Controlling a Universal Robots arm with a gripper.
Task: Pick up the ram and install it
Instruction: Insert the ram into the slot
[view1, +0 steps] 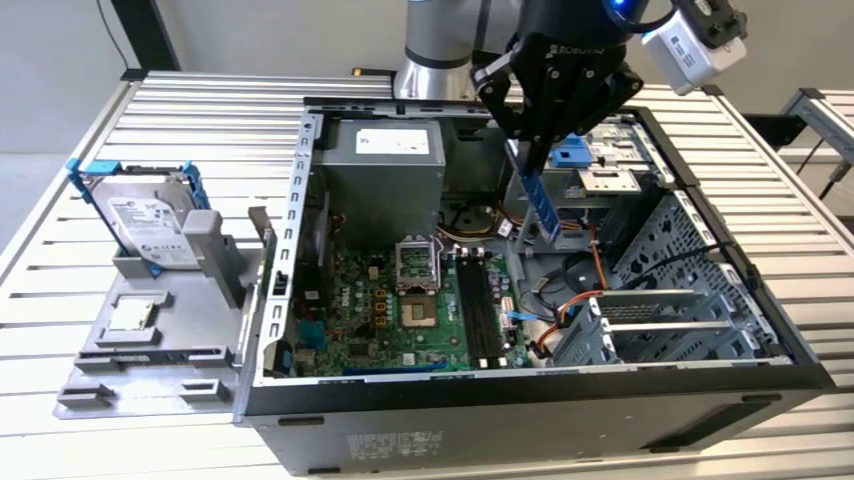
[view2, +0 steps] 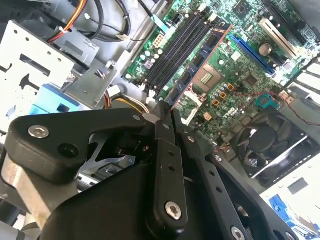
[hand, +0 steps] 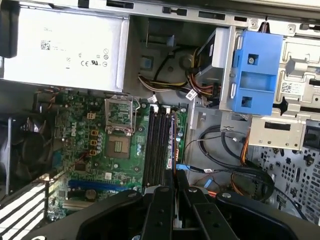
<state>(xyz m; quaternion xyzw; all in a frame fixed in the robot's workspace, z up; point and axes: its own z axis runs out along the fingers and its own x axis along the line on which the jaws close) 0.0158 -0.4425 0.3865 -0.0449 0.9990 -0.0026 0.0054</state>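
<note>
In the exterior view the ram (view1: 539, 205), a narrow blue board, hangs on end over the open computer case (view1: 534, 385). My gripper (view1: 538, 140) is shut on its upper end. The ram's lower end hovers above the cables just to the exterior view's right of the black memory slots (view1: 481, 310) on the green motherboard (view1: 354, 300). In both wrist views the black fingers (hand: 162, 205) (view2: 165, 150) are pressed close together, with the memory slots (hand: 157, 142) (view2: 182, 42) beyond them.
A grey power supply (view1: 380, 150) fills the case's back corner. A light-blue drive bracket (hand: 252, 70) and metal drive cage (view1: 667, 290) sit beside the ram. Loose cables (view1: 567, 295) lie near the slots. A hard drive (view1: 147, 225) stands outside the case on the slatted table.
</note>
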